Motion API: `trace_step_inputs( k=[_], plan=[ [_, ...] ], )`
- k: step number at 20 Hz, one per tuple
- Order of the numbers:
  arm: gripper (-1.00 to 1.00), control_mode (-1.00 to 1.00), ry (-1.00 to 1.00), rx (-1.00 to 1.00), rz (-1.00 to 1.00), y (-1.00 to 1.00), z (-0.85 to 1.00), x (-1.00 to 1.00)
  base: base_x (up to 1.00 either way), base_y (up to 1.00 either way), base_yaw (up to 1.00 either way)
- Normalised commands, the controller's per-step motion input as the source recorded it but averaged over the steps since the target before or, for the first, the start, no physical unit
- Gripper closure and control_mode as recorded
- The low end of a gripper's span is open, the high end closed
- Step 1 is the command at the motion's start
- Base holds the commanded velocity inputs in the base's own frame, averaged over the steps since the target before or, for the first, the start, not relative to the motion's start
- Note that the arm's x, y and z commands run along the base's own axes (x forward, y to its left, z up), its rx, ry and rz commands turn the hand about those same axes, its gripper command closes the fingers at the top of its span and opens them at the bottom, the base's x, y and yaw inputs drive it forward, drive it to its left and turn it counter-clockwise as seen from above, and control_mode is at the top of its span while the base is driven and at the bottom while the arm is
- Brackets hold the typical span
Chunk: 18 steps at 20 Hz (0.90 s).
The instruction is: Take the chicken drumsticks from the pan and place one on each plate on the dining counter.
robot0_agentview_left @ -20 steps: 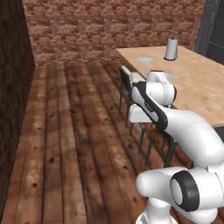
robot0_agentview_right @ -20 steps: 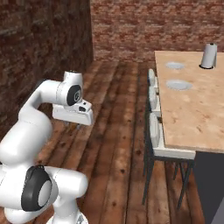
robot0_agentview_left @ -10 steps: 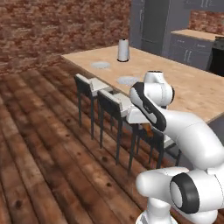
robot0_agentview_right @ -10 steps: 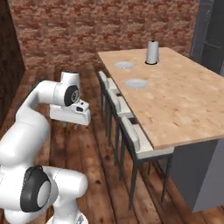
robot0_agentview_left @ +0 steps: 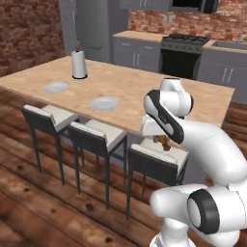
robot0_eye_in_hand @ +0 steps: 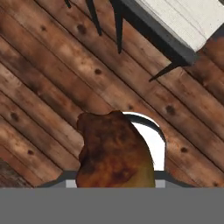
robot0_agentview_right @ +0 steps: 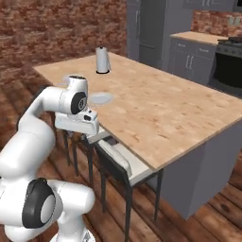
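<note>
- Gripper [robot0_agentview_left: 163,143] clamps a reddish-brown cooked drumstick [robot0_eye_in_hand: 114,153] above the wood-plank floor [robot0_eye_in_hand: 52,78].
- Grey-framed pale stools [robot0_agentview_left: 99,137] line the light wood-grain dining counter [robot0_agentview_left: 144,91] ahead.
- Two round grey-white plates [robot0_agentview_left: 103,103] lie near a white paper-towel roll [robot0_agentview_left: 78,64].

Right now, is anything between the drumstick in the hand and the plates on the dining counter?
Yes. The hand carries the drumstick low, over the floor beside the stools; their seats and the dining counter edge lie between it and the plates.
</note>
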Motion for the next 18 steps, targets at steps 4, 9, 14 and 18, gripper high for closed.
trace_step_inputs(
  k=[4,9,14,18],
  plan=[
    [1.0,1.0,0.0,0.0,0.0,0.0,0.0,0.0,0.39,0.88,-0.38],
    [1.0,1.0,0.0,0.0,0.0,0.0,0.0,0.0,0.29,0.9,-0.37],
    [1.0,1.0,0.0,0.0,0.0,0.0,0.0,0.0,0.33,0.84,-0.44],
    [1.0,1.0,0.0,0.0,0.0,0.0,0.0,0.0,0.36,0.8,-0.43]
  ],
)
